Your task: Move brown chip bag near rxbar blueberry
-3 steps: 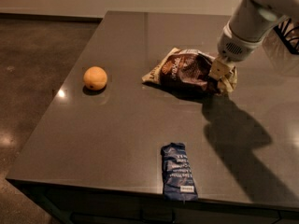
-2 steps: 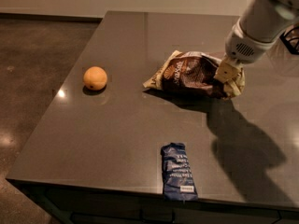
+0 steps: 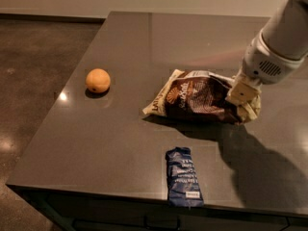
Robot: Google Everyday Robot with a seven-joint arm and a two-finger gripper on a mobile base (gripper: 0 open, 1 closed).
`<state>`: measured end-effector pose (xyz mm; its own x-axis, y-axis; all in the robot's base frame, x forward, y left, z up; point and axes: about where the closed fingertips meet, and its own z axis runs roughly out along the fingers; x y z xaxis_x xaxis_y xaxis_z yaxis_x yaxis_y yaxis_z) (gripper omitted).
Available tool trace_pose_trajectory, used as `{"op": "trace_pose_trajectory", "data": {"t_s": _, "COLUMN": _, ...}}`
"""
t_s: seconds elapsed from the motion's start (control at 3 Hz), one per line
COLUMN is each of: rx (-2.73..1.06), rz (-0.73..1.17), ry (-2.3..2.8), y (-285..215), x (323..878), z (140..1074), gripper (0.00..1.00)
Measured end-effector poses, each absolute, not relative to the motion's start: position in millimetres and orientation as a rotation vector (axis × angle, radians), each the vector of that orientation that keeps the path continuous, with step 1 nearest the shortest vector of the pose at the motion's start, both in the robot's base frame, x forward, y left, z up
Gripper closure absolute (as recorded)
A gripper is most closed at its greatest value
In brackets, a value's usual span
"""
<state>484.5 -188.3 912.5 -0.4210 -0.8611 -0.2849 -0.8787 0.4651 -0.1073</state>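
Observation:
The brown chip bag [image 3: 197,97] is crinkled, dark brown with cream-yellow edges, and lies right of the table's middle with a dark shadow under its front edge. My gripper [image 3: 245,102] is at the bag's right end, shut on its crumpled edge, and the white arm rises to the upper right. The rxbar blueberry [image 3: 183,177], a small dark-blue wrapper with white text, lies flat near the table's front edge, below and slightly left of the bag, with a gap between them.
A round orange fruit [image 3: 97,80] sits on the left part of the dark grey table [image 3: 159,37]. The table's front edge runs just below the bar, the left edge drops to a brown floor. My arm's shadow falls on the right front of the table.
The gripper and the chip bag have moved together toward the front of the table, closer to the blue bar. The orange and the bar have not moved.

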Motion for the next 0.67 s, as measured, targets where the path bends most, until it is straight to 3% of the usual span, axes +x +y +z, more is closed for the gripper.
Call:
{"op": "trace_pose_trajectory", "data": {"t_s": 0.33, "rx": -1.541, "rz": 0.143, "ry": 2.411, "y": -183.7, "x": 457.3, "z": 908.6, "gripper": 1.00}}
{"op": "trace_pose_trajectory", "data": {"t_s": 0.67, "rx": -1.573, "rz": 0.184, "ry": 2.411, "y": -181.6, "x": 436.9, "z": 905.8, "gripper": 0.84}}
